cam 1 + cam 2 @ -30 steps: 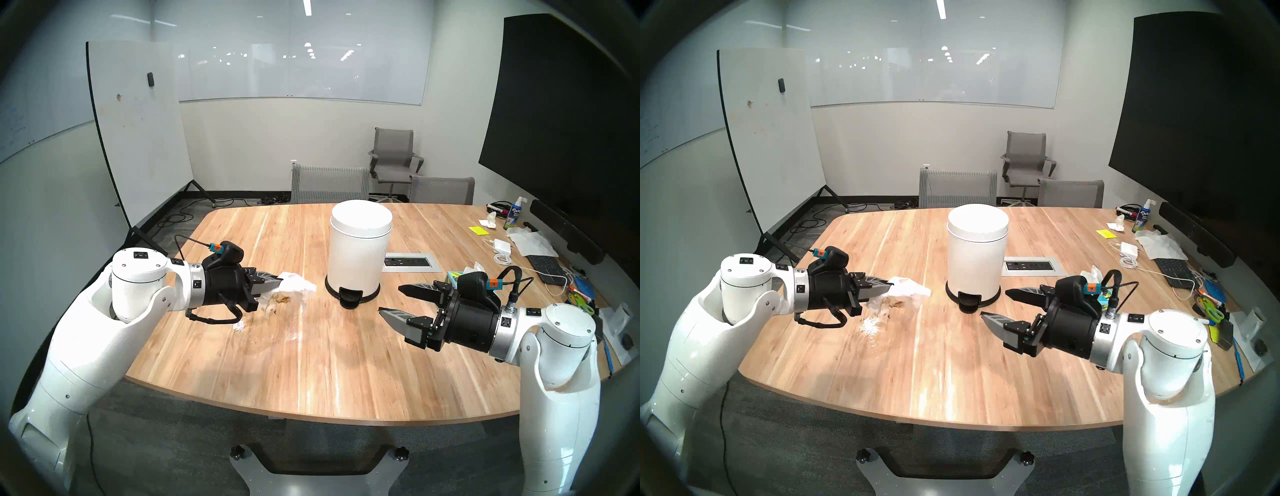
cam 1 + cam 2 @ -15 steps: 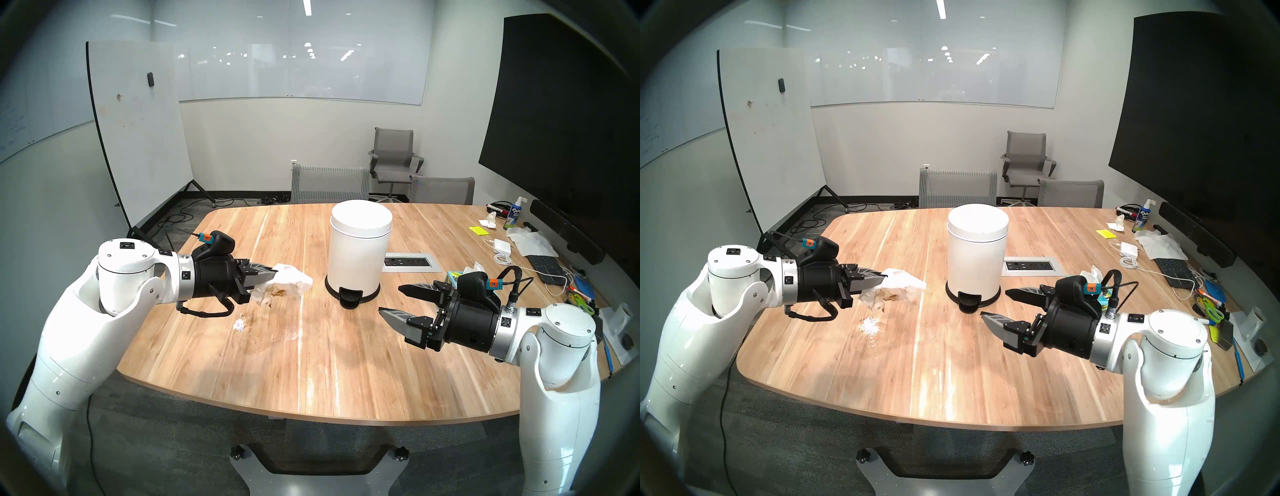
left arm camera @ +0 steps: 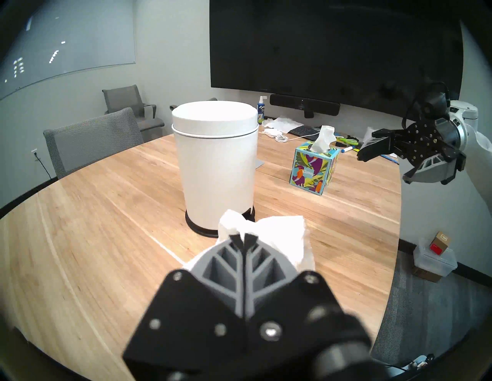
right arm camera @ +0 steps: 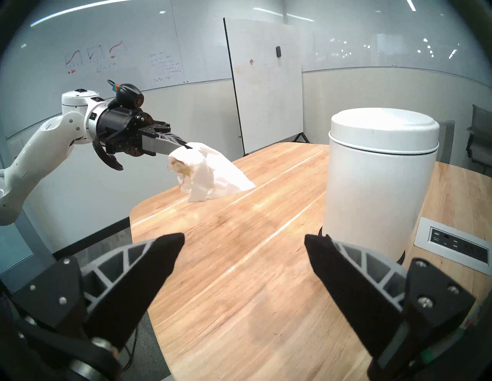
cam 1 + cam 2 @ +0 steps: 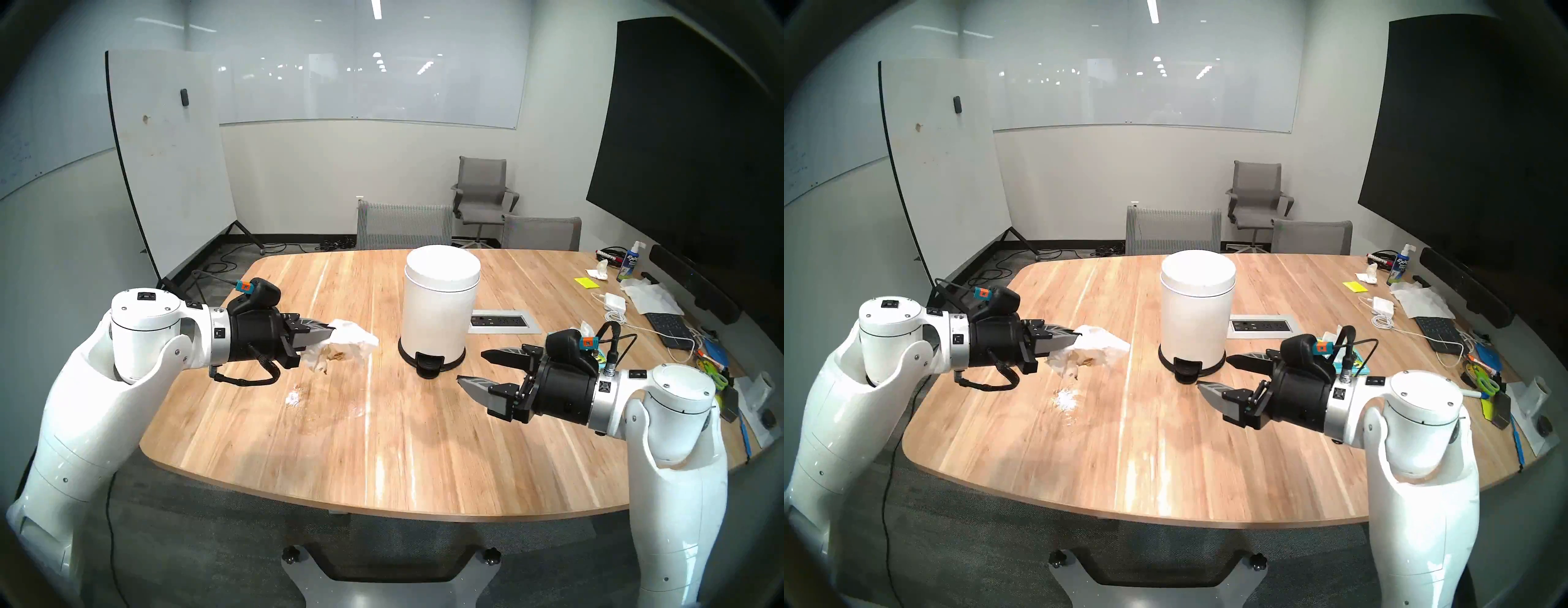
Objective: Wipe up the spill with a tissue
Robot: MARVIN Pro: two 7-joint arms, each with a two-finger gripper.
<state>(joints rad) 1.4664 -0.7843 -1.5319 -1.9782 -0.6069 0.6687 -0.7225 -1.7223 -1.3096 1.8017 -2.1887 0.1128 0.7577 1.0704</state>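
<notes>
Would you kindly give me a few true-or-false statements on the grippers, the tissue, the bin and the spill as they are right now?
1. The left gripper is shut on the tissue. True.
2. The tissue is pressed flat on the table. False: it hangs in the air.
3. The right gripper holds a second tissue. False: it is open and empty.
4. The pedal bin has its lid closed. True.
5. The spill is fully gone. False: a wet smear with whitish flecks remains.
</notes>
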